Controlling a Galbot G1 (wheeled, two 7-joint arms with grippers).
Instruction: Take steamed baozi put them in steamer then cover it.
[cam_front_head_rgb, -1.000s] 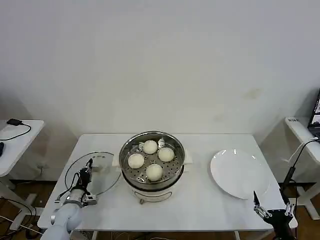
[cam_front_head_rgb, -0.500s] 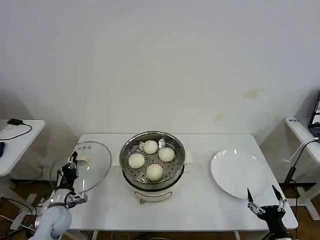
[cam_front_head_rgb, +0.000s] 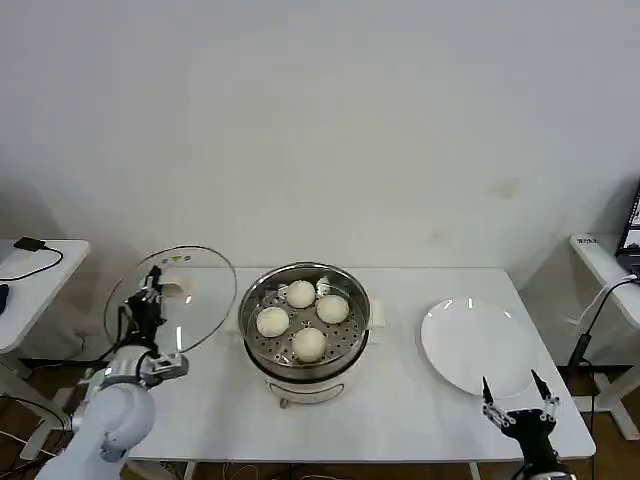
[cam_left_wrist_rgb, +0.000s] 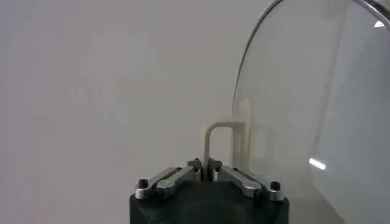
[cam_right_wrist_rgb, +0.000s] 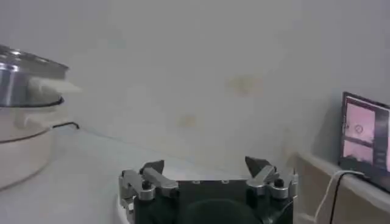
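Inside the steamer (cam_front_head_rgb: 304, 325) at the table's (cam_front_head_rgb: 400, 400) centre I see four steamed baozi (cam_front_head_rgb: 307, 343) on the tray. To its left, my left gripper (cam_front_head_rgb: 150, 297) is clamped on the cover (cam_front_head_rgb: 175, 300), apparently tilted clear of the table. My right gripper (cam_front_head_rgb: 517, 405), fingers apart, sits near the white plate (cam_front_head_rgb: 478, 345).

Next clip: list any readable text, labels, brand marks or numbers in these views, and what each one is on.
No text can be read here.
The steamer, the cover and the white plate show no markings.
The monitor at the room's edge shows pinkish content with a small ring mark, too blurred to read.
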